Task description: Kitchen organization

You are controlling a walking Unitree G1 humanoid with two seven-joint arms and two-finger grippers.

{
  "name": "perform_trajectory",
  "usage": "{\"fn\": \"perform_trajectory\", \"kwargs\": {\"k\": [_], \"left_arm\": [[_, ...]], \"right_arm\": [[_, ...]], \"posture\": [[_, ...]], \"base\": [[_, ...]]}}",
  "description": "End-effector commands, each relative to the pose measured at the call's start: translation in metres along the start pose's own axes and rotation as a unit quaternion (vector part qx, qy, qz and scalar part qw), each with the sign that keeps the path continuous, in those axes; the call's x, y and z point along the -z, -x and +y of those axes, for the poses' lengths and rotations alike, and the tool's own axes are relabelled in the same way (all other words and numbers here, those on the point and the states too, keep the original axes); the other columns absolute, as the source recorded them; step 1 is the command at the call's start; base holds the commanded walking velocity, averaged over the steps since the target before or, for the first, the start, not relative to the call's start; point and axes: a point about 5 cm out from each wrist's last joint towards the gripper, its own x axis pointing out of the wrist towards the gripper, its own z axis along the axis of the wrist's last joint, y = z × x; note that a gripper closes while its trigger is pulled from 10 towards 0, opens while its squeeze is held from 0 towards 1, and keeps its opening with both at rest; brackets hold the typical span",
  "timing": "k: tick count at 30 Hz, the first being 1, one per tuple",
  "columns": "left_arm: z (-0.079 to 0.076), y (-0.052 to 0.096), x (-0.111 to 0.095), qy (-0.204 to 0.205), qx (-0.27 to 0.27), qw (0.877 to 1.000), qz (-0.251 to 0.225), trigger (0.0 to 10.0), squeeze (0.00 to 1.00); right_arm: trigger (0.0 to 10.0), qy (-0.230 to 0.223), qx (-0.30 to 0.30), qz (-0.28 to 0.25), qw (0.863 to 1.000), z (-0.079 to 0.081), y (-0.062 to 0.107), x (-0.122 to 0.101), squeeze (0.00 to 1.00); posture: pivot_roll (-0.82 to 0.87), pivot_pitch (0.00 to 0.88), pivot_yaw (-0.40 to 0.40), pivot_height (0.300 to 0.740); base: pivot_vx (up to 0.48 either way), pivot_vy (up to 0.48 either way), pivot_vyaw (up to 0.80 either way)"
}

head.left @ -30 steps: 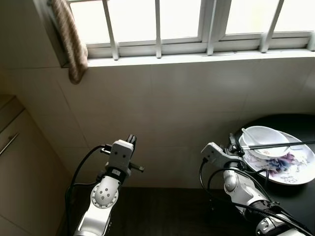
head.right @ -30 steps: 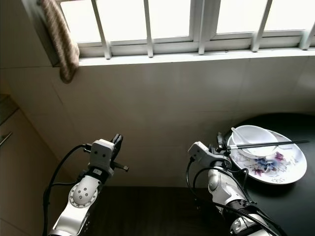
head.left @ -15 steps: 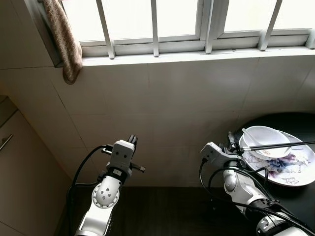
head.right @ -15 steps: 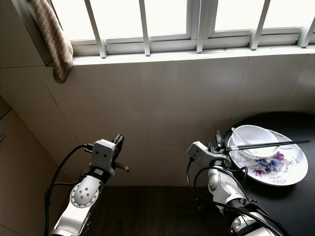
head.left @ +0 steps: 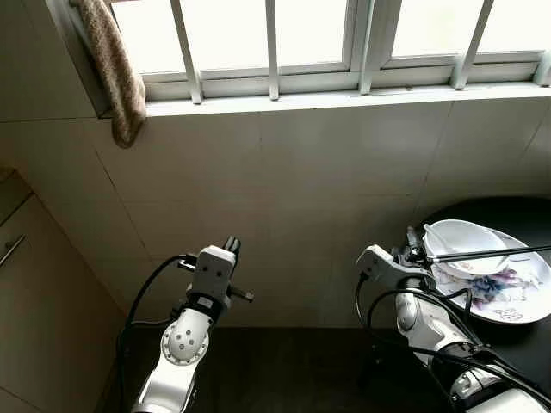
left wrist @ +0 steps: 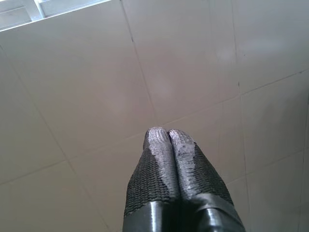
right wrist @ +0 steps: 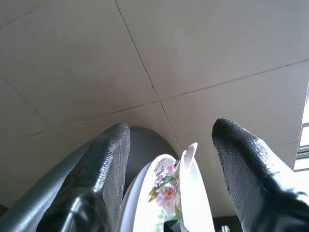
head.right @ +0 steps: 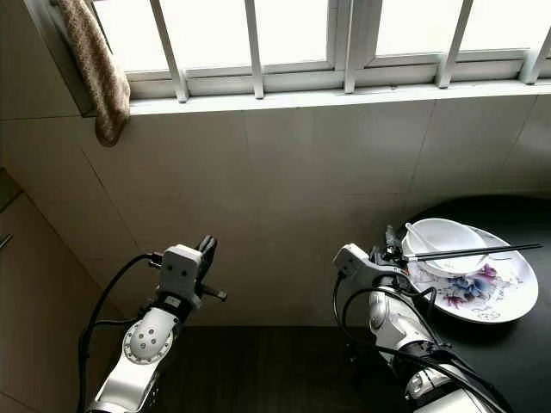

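**Robot faces a tiled wall, right gripper spread just short of a stack of dishes**

A humanoid robot stands close to a pale tiled wall (head.left: 284, 189) below a barred window (head.left: 275, 39). A brownish towel (head.left: 116, 73) hangs at the window's left corner.

On the robot's right, a dark round table (head.right: 516, 344) carries a white floral plate (head.right: 482, 297). A white bowl (head.right: 443, 234) sits on the plate with a white ceramic spoon (head.right: 416, 234) resting in it, and a pair of dark chopsticks (head.right: 482, 250) lies across the bowl's rim.

The right gripper (right wrist: 171, 145) is raised just beside the plate's near edge, its two black fingers spread wide. In the right wrist view the plate's rim and the spoon sit in the gap between them, untouched. The left gripper (left wrist: 167, 136) is held up towards the bare wall, well apart from the dishes, fingers pressed together on nothing.

The crockery looks stiff, glazed, slippery and breakable. The chopsticks and spoon lie loose and would probably slide or roll off if the plate tipped. The plate's near rim seems the likeliest place to pinch, keeping the stack level.

No brand, label or writing can be read anywhere.
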Motion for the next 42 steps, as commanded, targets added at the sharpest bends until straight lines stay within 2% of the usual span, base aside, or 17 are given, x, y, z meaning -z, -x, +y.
{"fn": "perform_trajectory", "kwargs": {"k": [1, 9, 20, 21, 23, 24, 26, 27, 28, 30, 32, 34, 35, 36, 42], "left_arm": [[0.001, 0.000, 0.002, -0.003, -0.002, 1.000, 0.004, 10.0, 0.00], [0.000, 0.000, 0.003, -0.002, -0.001, 1.000, 0.004, 10.0, 0.00], [0.000, 0.000, 0.004, -0.001, 0.000, 1.000, 0.005, 10.0, 0.00], [0.000, 0.000, 0.004, -0.001, 0.000, 1.000, 0.005, 10.0, 0.00], [0.000, 0.000, 0.005, -0.001, 0.000, 1.000, 0.005, 10.0, 0.00], [-0.001, 0.000, 0.005, -0.001, 0.000, 1.000, 0.005, 10.0, 0.00], [-0.001, -0.001, 0.005, -0.001, 0.000, 1.000, 0.006, 10.0, 0.00], [-0.001, -0.001, 0.005, -0.001, 0.000, 1.000, 0.006, 10.0, 0.00], [-0.001, -0.001, 0.005, -0.001, 0.000, 1.000, 0.006, 10.0, 0.00], [-0.001, -0.001, 0.005, -0.001, 0.000, 1.000, 0.006, 10.0, 0.00], [0.000, -0.001, 0.006, -0.001, -0.001, 1.000, 0.006, 10.0, 0.00], [0.000, 0.000, 0.006, -0.001, 0.000, 1.000, 0.006, 10.0, 0.00], [0.000, 0.000, 0.006, -0.001, 0.000, 1.000, 0.006, 10.0, 0.00], [-0.001, 0.000, 0.006, -0.001, 0.000, 1.000, 0.006, 10.0, 0.00], [-0.001, -0.001, 0.006, -0.001, -0.001, 1.000, 0.006, 10.0, 0.00]], "right_arm": [[10.0, 0.004, 0.004, 0.010, 1.000, -0.002, -0.001, 0.004, 0.00], [10.0, 0.008, 0.025, 0.033, 0.999, -0.009, -0.003, 0.012, 0.00], [10.0, 0.005, 0.034, 0.056, 0.998, -0.010, 0.000, 0.022, 0.00], [8.5, 0.004, 0.034, 0.059, 0.998, -0.011, 0.000, 0.023, 0.00], [8.5, 0.003, 0.034, 0.062, 0.997, -0.011, 0.000, 0.024, 0.00], [4.9, 0.003, 0.033, 0.063, 0.997, -0.011, 0.000, 0.024, 0.00], [4.5, 0.003, 0.032, 0.064, 0.997, -0.011, 0.000, 0.025, 0.00], [3.7, 0.002, 0.032, 0.066, 0.997, -0.011, 0.000, 0.025, 0.00], [3.7, 0.002, 0.032, 0.066, 0.997, -0.011, 0.000, 0.025, 0.00], [2.0, -0.003, 0.033, 0.071, 0.997, -0.010, 0.000, 0.026, 0.00], [1.8, -0.004, 0.033, 0.070, 0.997, -0.010, 0.000, 0.025, 0.00], [2.5, -0.005, 0.035, 0.067, 0.997, -0.011, 0.000, 0.023, 0.00], [0.5, -0.006, 0.035, 0.065, 0.997, -0.011, 0.000, 0.022, 0.00], [0.0, -0.006, 0.035, 0.063, 0.997, -0.011, 0.000, 0.021, 0.00], [0.0, -0.008, 0.033, 0.064, 0.997, -0.010, 0.000, 0.021, 0.00]], "posture": [[-0.10, 0.000, 0.041, 0.740], [-0.10, 0.000, 0.039, 0.740], [-0.11, 0.000, 0.039, 0.740], [-0.11, 0.000, 0.038, 0.740], [-0.11, 0.000, 0.038, 0.740], [-0.11, 0.000, 0.038, 0.740], [-0.11, 0.000, 0.039, 0.740], [-0.11, 0.000, 0.038, 0.740], [-0.11, 0.000, 0.038, 0.740], [-0.11, 0.000, 0.038, 0.740], [-0.11, 0.000, 0.038, 0.740], [-0.11, 0.000, 0.037, 0.740], [-0.11, 0.000, 0.037, 0.740], [-0.11, 0.000, 0.037, 0.740], [-0.11, 0.000, 0.036, 0.740]], "base": [[0.000, 0.000, 0.00], [0.000, 0.000, 0.00], [0.000, 0.000, 0.00], [0.000, 0.000, 0.00], [0.000, 0.000, 0.00], [0.000, 0.000, 0.00], [0.000, 0.000, 0.00], [0.000, 0.000, 0.00], [0.000, 0.000, 0.00], [0.000, 0.000, 0.00], [0.000, 0.000, 0.00], [0.000, 0.000, 0.00], [0.000, 0.000, 0.00], [0.000, 0.000, 0.00], [0.000, 0.000, 0.00]]}}
